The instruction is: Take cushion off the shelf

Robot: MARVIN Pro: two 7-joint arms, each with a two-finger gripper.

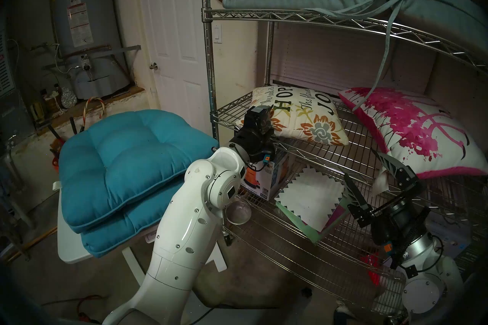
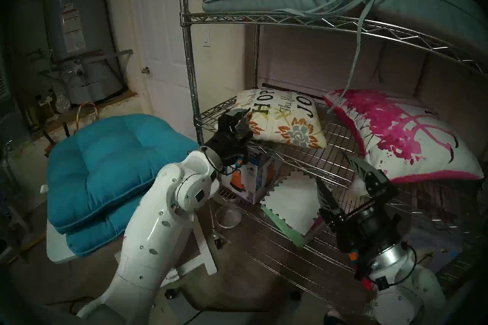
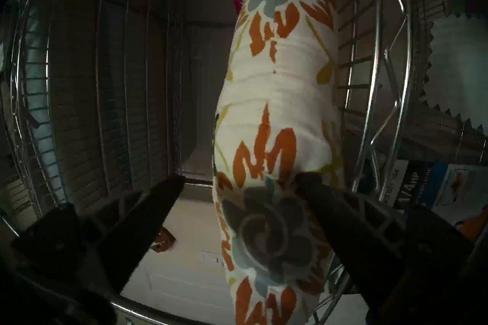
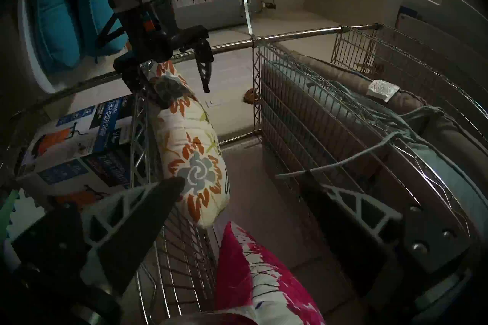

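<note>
Cushion (image 1: 298,115), floral, lies on the shelf's (image 1: 311,155) middle tier, printed "HOPE" in the head views. Both wrist views show the left gripper (image 3: 237,181) with jaws spread around the cushion's near corner, one finger (image 3: 340,213) touching fabric. At 4 o'clock, the right gripper (image 1: 367,171) hangs with jaws apart, empty. Only the wrist views show "1/4 HP" on the box (image 3: 433,187) below.

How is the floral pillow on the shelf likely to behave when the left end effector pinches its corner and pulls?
The floral pillow looks soft and plump, so it will probably sag and fold, not stay flat. It seems light for its size. Its fabric may drag on the shelf wires; the open left end effector straddles only a corner.
</note>
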